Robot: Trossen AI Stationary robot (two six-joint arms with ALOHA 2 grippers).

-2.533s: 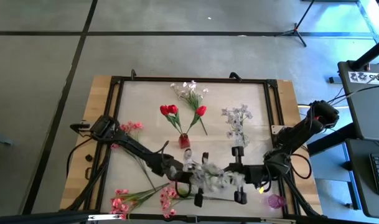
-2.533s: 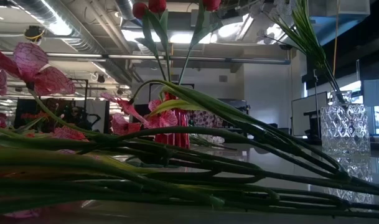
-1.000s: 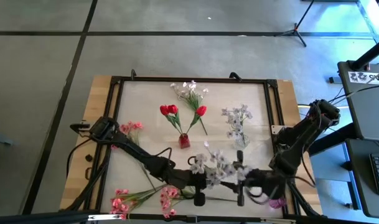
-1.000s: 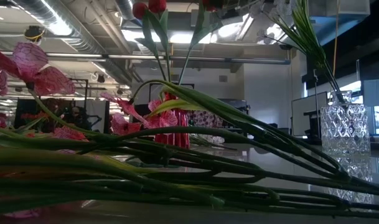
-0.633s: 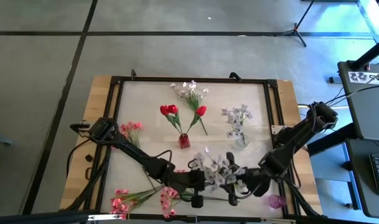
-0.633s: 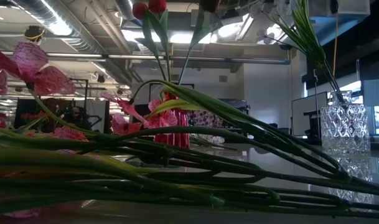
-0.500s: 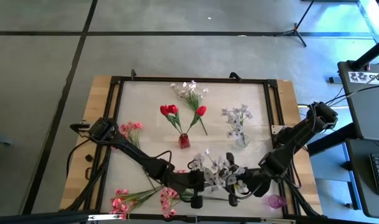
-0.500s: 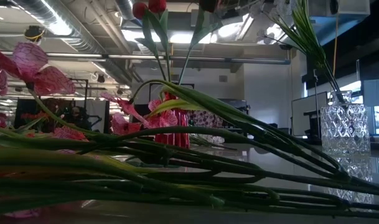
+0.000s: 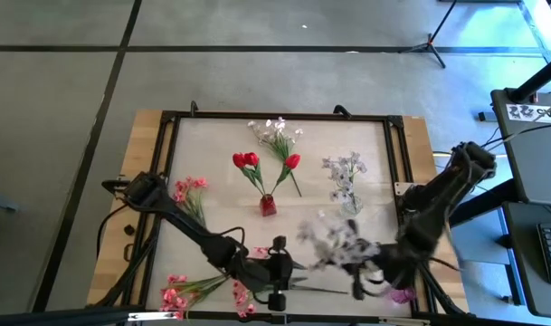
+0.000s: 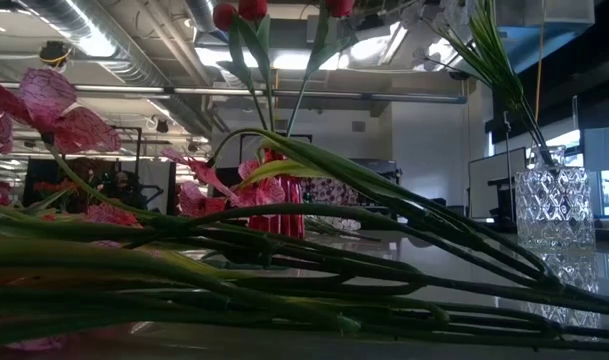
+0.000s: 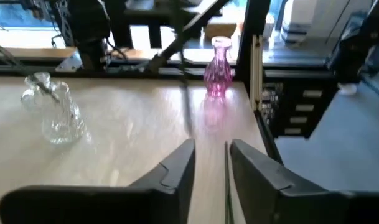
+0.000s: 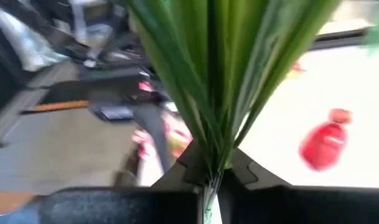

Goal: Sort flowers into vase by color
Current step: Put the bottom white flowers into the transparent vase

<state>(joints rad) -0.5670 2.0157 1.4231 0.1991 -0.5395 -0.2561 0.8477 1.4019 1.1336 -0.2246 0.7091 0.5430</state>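
Observation:
My right gripper (image 9: 356,282) is near the table's near edge, shut on a whitish small-blossom sprig (image 9: 334,243). In the right wrist view the sprig's green stems (image 12: 208,74) fan out from the fingers. My left gripper (image 9: 289,270) is just left of it, open and touching nothing; its wrist view shows the fingers (image 11: 177,168) apart. A red vase (image 9: 269,205) holds red tulips (image 9: 248,161). A clear glass vase (image 9: 351,205) holds a whitish sprig (image 9: 345,170). A small pink vase (image 9: 401,292) stands at the near right. Pink sprays (image 9: 203,288) lie at the near left. My right gripper pinches the whitish sprig's bunched green stems (image 12: 211,163) between its two fingers, where the stems come together. The sprig is lifted clear of the table, its blossoms (image 9: 329,240) on the far-left side of the gripper.
Another whitish sprig (image 9: 277,134) lies toward the far edge, and a pink spray (image 9: 190,188) lies beside the left arm. A black frame (image 9: 275,116) borders the table. In the low view, green stems (image 10: 284,290) fill the foreground before the clear vase (image 10: 554,205).
The two grippers, close together at the whitish sprig, have moved apart. My left gripper has come down, staying near the middle of the table's near edge. My right gripper has carried the sprig toward the right.

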